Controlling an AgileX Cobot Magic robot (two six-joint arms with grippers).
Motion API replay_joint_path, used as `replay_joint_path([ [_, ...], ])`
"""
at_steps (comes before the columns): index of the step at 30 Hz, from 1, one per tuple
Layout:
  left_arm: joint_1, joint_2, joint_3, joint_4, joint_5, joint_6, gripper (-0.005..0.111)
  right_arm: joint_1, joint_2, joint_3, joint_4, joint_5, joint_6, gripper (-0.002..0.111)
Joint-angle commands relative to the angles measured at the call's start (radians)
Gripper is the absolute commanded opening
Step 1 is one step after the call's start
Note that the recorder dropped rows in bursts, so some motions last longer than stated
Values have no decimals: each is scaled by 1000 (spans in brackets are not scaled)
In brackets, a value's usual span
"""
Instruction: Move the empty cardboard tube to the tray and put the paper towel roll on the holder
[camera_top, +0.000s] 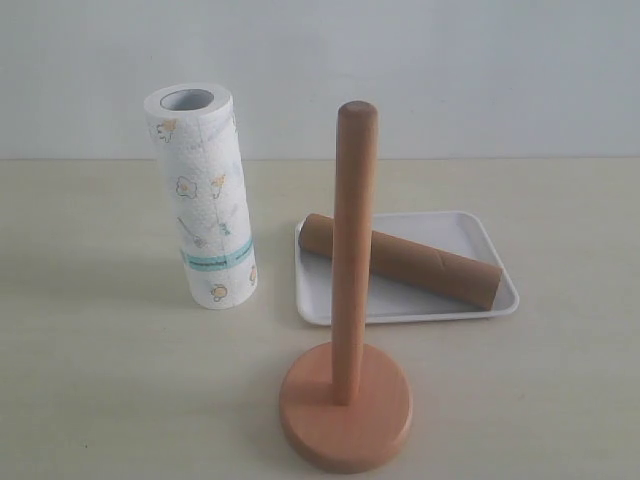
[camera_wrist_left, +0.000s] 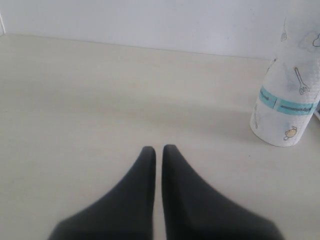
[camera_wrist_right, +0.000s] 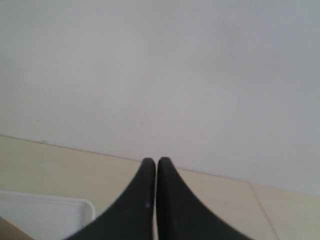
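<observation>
White tray (camera_top: 470, 232): held the empty cardboard tube (camera_top: 420, 262), lying diagonally.
Embossed paper towel roll (camera_top: 205, 200): stood upright, left of tray.
Wooden holder (camera_top: 346, 410): stood nearest.
Black left gripper (camera_wrist_left: 159, 148): fingers pressed together.
Black right gripper (camera_wrist_right: 156, 161): fingers pressed together.

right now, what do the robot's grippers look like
The left gripper and right gripper look alike: each has two matte black fingers, broad at the base and tapering to narrow rounded tips. No cables or markings show, and the arms are out of view.

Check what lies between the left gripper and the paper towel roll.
Only bare table, in the left wrist view, separates the left gripper from the paper towel roll.
</observation>
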Motion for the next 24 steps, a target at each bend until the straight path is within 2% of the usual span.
replay_joint_path([
  [1, -4, -3, 4, 2, 1, -8, 4, 1, -53, 71, -3, 104, 209, 0],
  [7, -4, -3, 4, 2, 1, -8, 4, 1, -51, 87, -3, 104, 408, 0],
  [19, -4, -3, 4, 2, 1, -8, 4, 1, -51, 87, -3, 102, 410, 0],
  [24, -4, -3, 4, 2, 1, -8, 4, 39, -51, 87, -3, 68, 410, 0],
])
